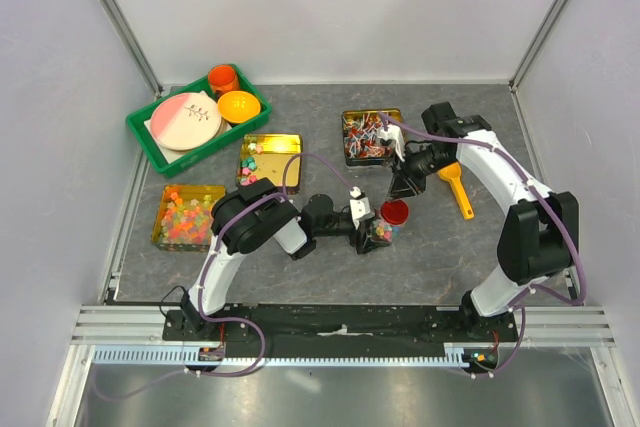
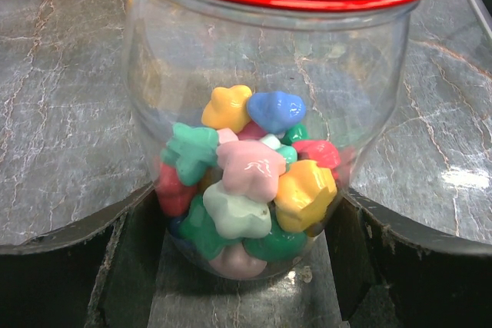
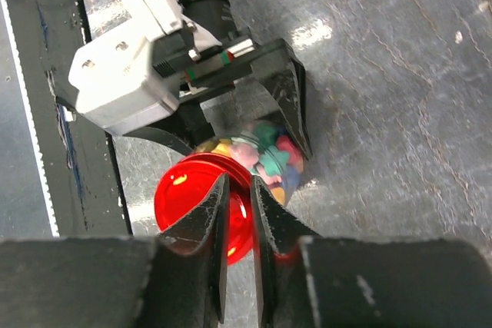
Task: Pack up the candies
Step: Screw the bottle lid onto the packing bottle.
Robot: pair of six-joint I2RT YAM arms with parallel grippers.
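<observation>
My left gripper (image 1: 372,234) stands wide and is clamped round a small clear jar (image 2: 192,59), one finger against each side of its lower wall, and the jar's base sits on the grey table (image 1: 450,257). The jar is near the middle of the table, a little toward the near edge. The candies (image 2: 246,182) lie heaped in the bottom of the jar: pink, yellow, blue, mint, green and red star-like pieces that fill roughly the lower half. A red lid (image 3: 192,197) sits on the jar's mouth. My right gripper (image 3: 238,182) is directly over that lid with its two fingers drawn together, only a thin slit between them and nothing held. I cannot tell whether the tips touch the lid or hang just above it. Just beyond the jar, toward the right edge, a yellow scoop (image 1: 457,189) lies flat on the table. A gold tin (image 1: 285,152) with a few more candies in it stands left of centre, toward the far edge and well apart from the jar.
</observation>
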